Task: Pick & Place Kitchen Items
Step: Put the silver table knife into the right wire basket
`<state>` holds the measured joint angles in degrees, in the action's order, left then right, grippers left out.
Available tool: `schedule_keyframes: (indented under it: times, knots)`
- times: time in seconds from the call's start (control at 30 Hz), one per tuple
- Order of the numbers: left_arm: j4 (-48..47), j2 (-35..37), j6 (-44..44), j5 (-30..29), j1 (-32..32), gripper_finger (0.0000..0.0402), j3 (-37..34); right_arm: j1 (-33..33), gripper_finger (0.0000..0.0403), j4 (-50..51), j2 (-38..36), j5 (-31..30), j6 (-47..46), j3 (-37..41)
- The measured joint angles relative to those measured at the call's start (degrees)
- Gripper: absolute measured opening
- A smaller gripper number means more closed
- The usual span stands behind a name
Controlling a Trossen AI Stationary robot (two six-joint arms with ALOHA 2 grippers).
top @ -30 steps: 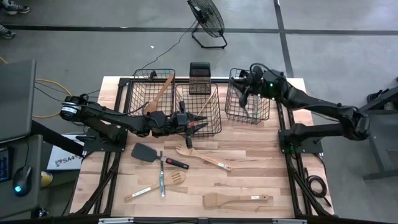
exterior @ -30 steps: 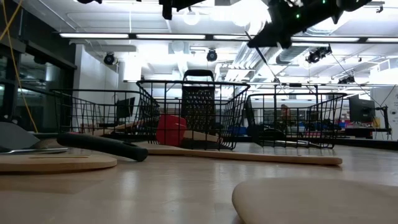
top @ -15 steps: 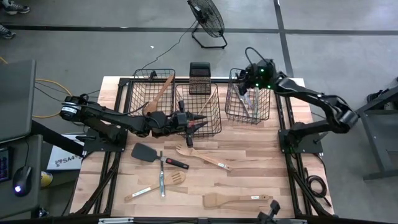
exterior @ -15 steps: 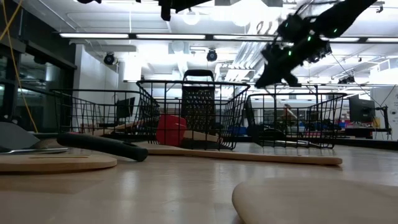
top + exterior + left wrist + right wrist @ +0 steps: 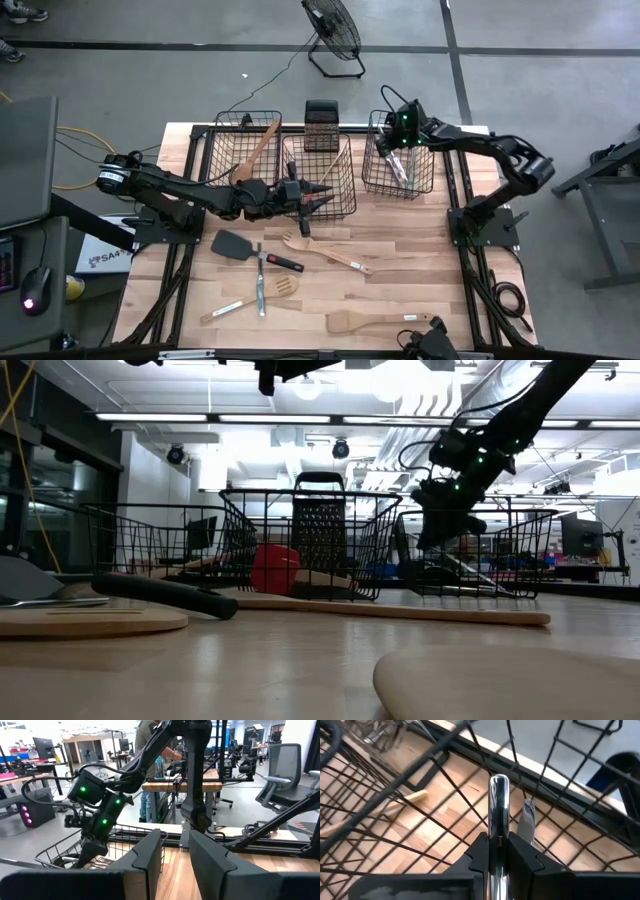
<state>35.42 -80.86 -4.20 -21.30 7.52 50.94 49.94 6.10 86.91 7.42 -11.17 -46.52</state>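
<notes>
Cutlery first: a silver metal utensil handle (image 5: 498, 800) stands pinched between the right gripper's (image 5: 498, 851) clenched fingers, held upright so it can drop through the wire into the right-hand basket (image 5: 397, 165) over which that gripper (image 5: 399, 132) hangs. Other utensils, among them a black spatula (image 5: 229, 243) and a wooden fork (image 5: 325, 251), lie loose on the table (image 5: 420, 250). The left gripper (image 5: 318, 199) sits at the middle basket (image 5: 335, 180), fingers part open, apparently empty.

Basket wires (image 5: 445, 805) close around jaws
</notes>
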Motion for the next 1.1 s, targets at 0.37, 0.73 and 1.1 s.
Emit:
schedule_keyframes:
  times: [0.37,0.73,1.1]
  knots:
    - [0.0,0.0,2.1,-0.4,0.0,0.0101,0.0,0.4,0.0038,2.0,0.8,-4.6,-3.1,0.0]
    - [-0.1,0.0,3.2,-2.7,0.0,0.0101,0.0,0.4,0.0066,2.4,0.8,-4.5,-2.9,0.0]
    - [-3.9,1.2,3.4,-2.8,0.0,0.0101,0.0,0.4,0.0069,1.9,-3.6,-1.2,-0.8,0.0]
